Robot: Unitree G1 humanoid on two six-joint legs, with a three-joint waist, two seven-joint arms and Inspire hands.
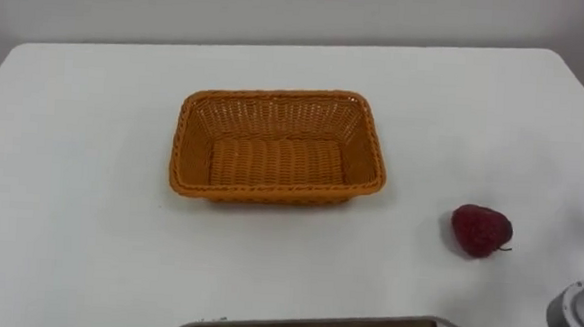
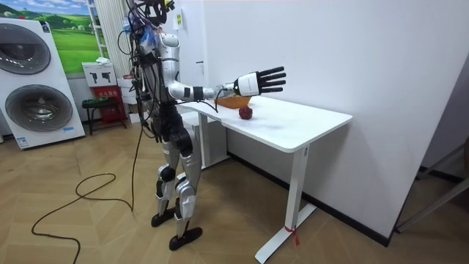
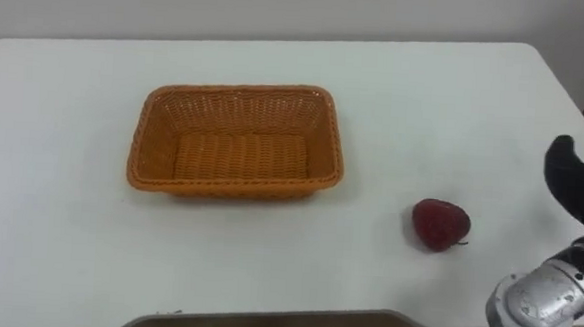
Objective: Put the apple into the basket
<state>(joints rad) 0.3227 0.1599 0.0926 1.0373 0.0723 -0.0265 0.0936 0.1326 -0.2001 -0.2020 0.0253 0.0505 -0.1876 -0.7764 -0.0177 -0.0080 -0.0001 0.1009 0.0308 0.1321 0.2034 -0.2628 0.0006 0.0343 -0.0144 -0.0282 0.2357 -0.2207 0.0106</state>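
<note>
— As the apple [image 3: 440, 224] lies bare on the table [image 3: 57, 261], right of the basket [image 3: 231, 187] and apart from it, how is it entered?
— Apple, one — probably firm, light, smooth-skinned, apt to roll, bruised if dropped; take it round the widest part, from above. Basket, one, empty. Table, one. Right hand [image 2: 256, 82], one — raised over the table, fingers straight and spread, holding nothing.

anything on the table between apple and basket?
No. The stretch of table between the apple and the basket is bare white top; both eye views show it.
</note>
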